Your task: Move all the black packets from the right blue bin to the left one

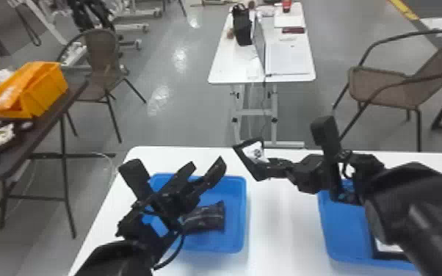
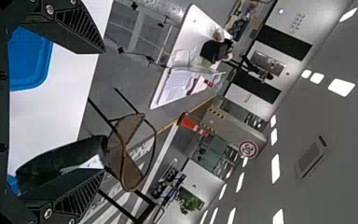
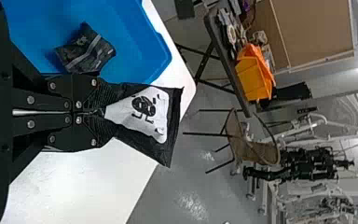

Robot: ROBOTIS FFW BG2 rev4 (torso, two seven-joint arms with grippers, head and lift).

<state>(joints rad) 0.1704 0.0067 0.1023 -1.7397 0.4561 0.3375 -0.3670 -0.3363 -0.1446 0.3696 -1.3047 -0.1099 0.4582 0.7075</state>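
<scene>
Right gripper point(image 3: 98, 112) clenched on near end of black packet point(image 3: 144, 114) with white label; packet runs out past the fingertips, long axis roughly in line with them. In head view it's raised, just off the far right corner of the left blue bin point(image 1: 236, 220), free end toward the bin's side. Bin opening lies left of it and nearer the robot, but next move should be left, to between the open left fingers. Left gripper point(image 1: 206, 167) is nearer that bin, over it, fingers spread, nothing between; right arm has the packet, so it passes it to the left gripper, which does the drop. Risk: bumping the left fingers on the way in. One dark packet point(image 1: 209, 216) already in left blue bin. Right bin point(image 1: 345, 227), well right of it, has something black and white point(image 1: 388, 246), probably another packet.
</scene>
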